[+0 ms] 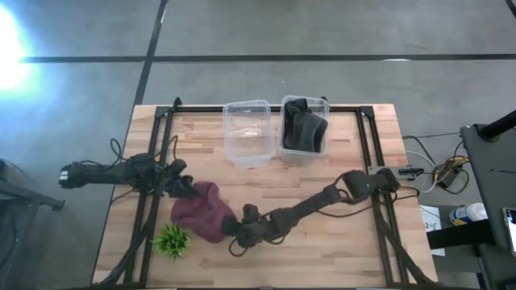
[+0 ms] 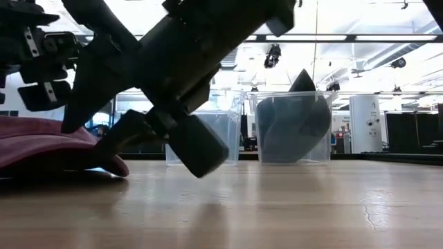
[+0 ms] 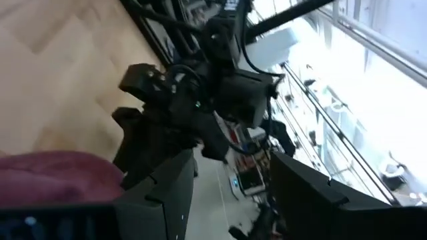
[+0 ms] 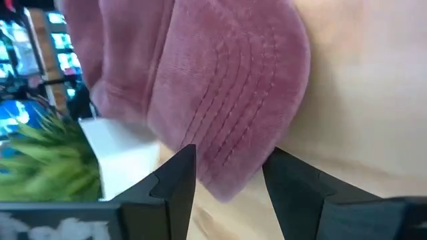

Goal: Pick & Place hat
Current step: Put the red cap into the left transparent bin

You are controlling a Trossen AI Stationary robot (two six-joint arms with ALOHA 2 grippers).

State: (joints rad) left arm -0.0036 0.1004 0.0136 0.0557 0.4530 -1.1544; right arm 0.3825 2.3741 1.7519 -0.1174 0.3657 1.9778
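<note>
A maroon corduroy hat [image 1: 201,211] lies flat on the wooden table near the near-left corner, also in the low view [image 2: 41,142]. My right gripper [image 1: 235,238] is low at the hat's right side and open. In the right wrist view [image 4: 230,167] its fingers stand on either side of the stitched brim [image 4: 233,100]. My left gripper [image 1: 184,187] is open and hovers above the hat's far-left edge [image 2: 41,66]; the left wrist view [image 3: 227,193] shows the hat [image 3: 53,177] beside and below it. My right gripper comes in low and slanting down from the table's right, with the brim's rounded edge [image 4: 230,190] between its open fingers [image 4: 177,177]. The brim lies on the table. Whether either finger touches it, I cannot tell.
A small green plant [image 1: 171,239] in a white pot [image 4: 123,157] stands just near-left of the hat. Two clear bins sit at the far edge: the left one [image 1: 247,133] holds nothing, the right one [image 1: 304,129] holds a dark hat. Bare wood lies between them and the grippers.
</note>
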